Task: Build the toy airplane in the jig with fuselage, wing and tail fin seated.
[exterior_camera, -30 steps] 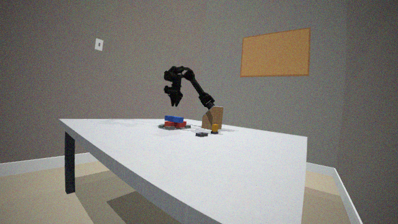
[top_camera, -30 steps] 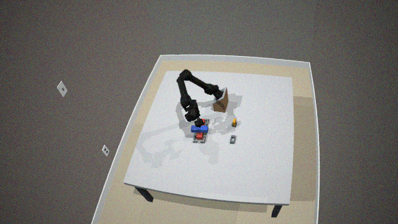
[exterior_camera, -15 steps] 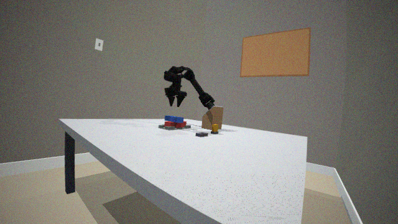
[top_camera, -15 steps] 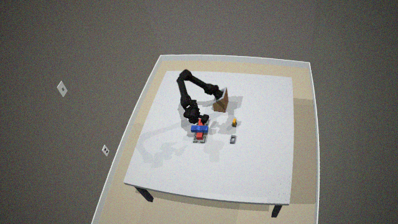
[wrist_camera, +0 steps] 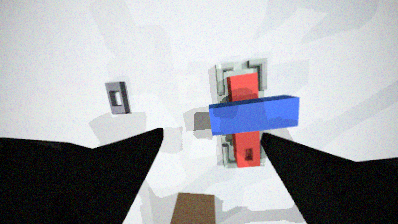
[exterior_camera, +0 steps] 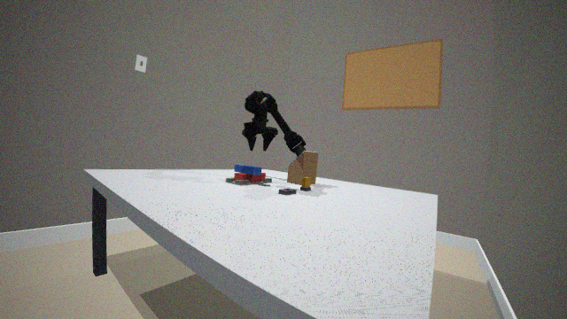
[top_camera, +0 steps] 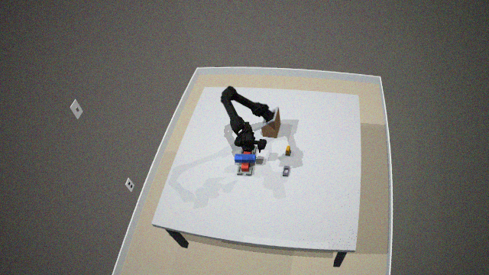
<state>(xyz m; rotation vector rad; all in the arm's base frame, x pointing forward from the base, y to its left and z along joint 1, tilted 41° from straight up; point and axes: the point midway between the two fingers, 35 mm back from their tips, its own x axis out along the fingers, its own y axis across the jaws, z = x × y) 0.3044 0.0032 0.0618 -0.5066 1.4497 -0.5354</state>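
Gripper (top_camera: 252, 148) (exterior_camera: 259, 148) (wrist_camera: 212, 135) hangs empty above the work, fingers spread wide and pointing down; we see it well apart from the parts below. Under it we log the grey-green cradle (top_camera: 239, 173) (exterior_camera: 241, 182) (wrist_camera: 220, 80) on the white table (top_camera: 306, 214) (exterior_camera: 310, 239) (wrist_camera: 50, 50), with the red fuselage (top_camera: 245, 166) (exterior_camera: 253, 178) (wrist_camera: 243, 86) lying lengthwise in it. Blue wing (top_camera: 244, 158) (exterior_camera: 248, 169) (wrist_camera: 255, 116) lies crosswise on top of the fuselage; its tab is out of our sight, so we cannot tell how deep it sits. In the wrist view, wing and fuselage show toward the right-hand fingertip, and near that tip we make out the fuselage's tail socket, open. Off to one side of the gripper and lower, we find the yellow tail fin (top_camera: 288, 150) (exterior_camera: 306, 182) upright in a small dark base, well apart from the fuselage. On that same side sits a small dark frame (top_camera: 286, 175) (exterior_camera: 287, 191) (wrist_camera: 125, 97), its opening unfilled; the wrist view puts it past the left-hand fingertip. Behind the gripper, toward the arm's foot, we note a brown block (top_camera: 271, 130) (exterior_camera: 309, 168) (wrist_camera: 194, 207) on the table.
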